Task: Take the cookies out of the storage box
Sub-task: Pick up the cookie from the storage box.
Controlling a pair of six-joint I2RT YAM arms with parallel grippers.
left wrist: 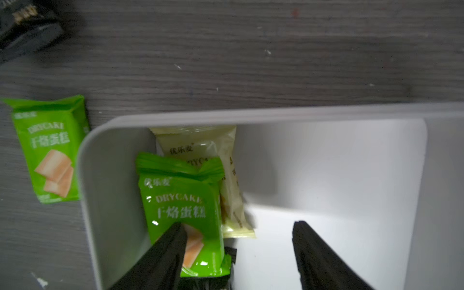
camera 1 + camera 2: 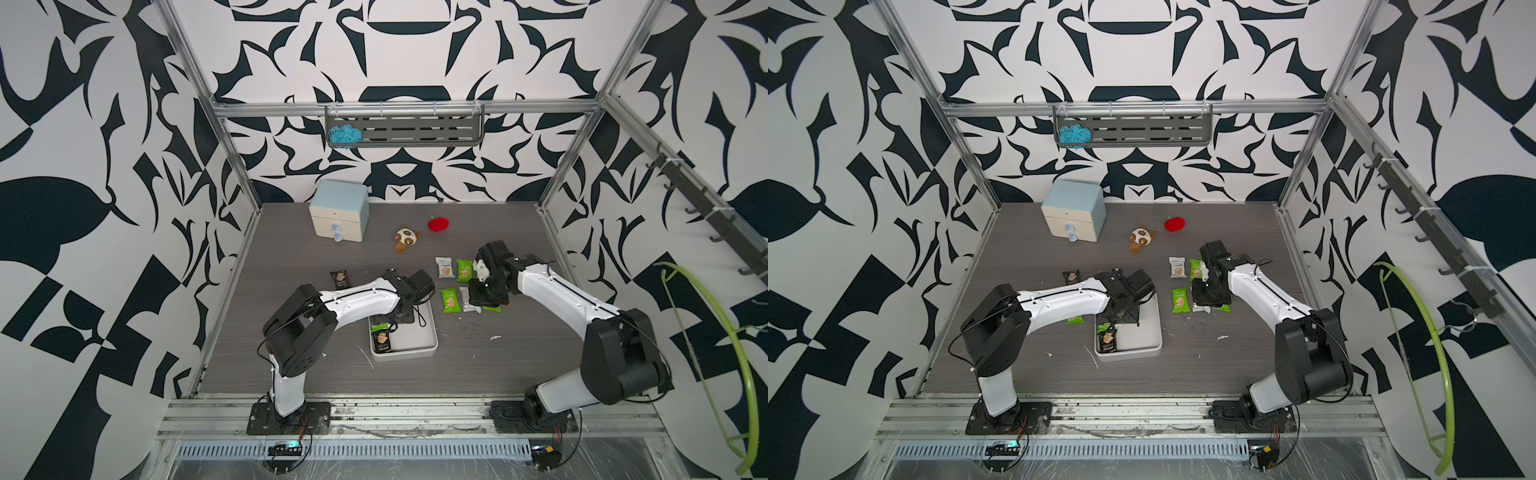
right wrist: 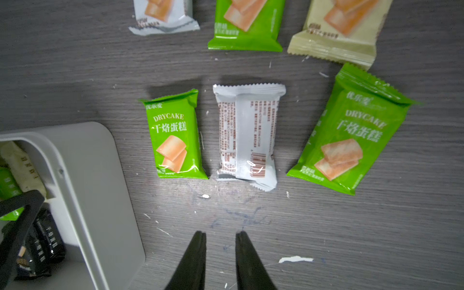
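Grey desk (image 2: 498,365) fills mid-frame in both top views: white box (image 2: 415,338) holds some of the cookies (image 1: 180,200), which look like light, crinkly, slippery packets, probably best pinched across a sealed end; left pincer (image 1: 241,251) spread over a green one, right pincer (image 3: 221,251) slightly parted, empty.

A small cream cabinet (image 2: 338,212) with a blue top and two drawers stands at the back of the gray table (image 2: 291,257). Near it lie a brown-and-white plush toy (image 2: 406,237) and a red plush toy (image 2: 439,224). A fluffy blue yarn ball (image 2: 344,135) sits in the gray wall rack (image 2: 415,129).
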